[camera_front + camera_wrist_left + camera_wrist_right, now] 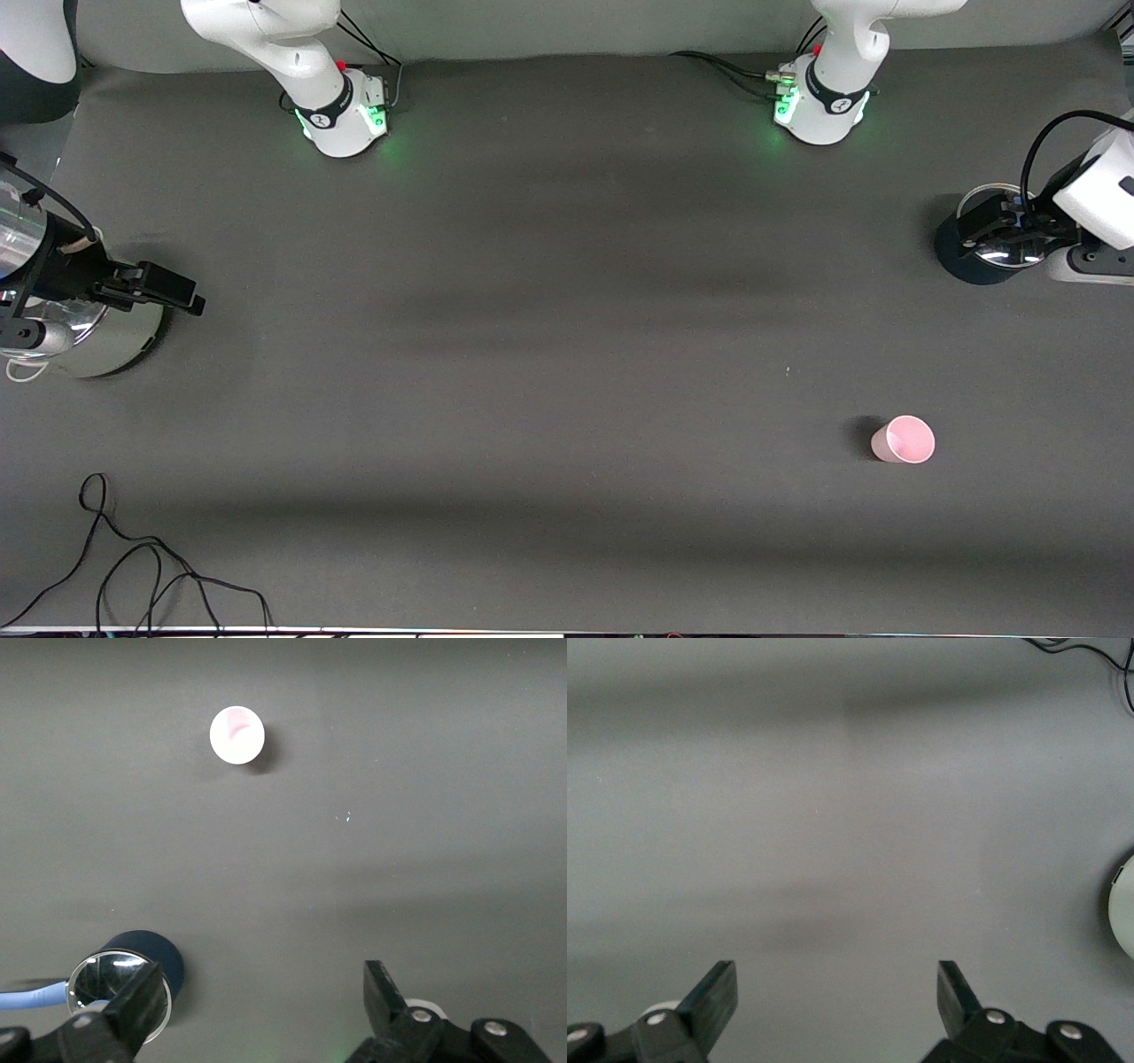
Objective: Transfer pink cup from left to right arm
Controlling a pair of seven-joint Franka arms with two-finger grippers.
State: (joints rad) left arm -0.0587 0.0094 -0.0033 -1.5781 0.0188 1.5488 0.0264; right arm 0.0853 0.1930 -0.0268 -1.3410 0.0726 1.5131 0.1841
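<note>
The pink cup (pixel 904 439) stands upright on the dark table, toward the left arm's end and nearer to the front camera than both pots. In the left wrist view the cup (pixel 236 734) is well apart from the open fingers. My left gripper (pixel 983 226) (pixel 263 997) is open and empty, up over a dark blue pot. My right gripper (pixel 173 288) (pixel 835 992) is open and empty, up over a silver pot at the right arm's end. Neither gripper touches the cup.
A dark blue pot (pixel 961 257) (pixel 146 957) with a glass lid stands at the left arm's end. A silver pot (pixel 106 341) (pixel 1125 912) stands at the right arm's end. A loose black cable (pixel 133 567) lies near the front edge.
</note>
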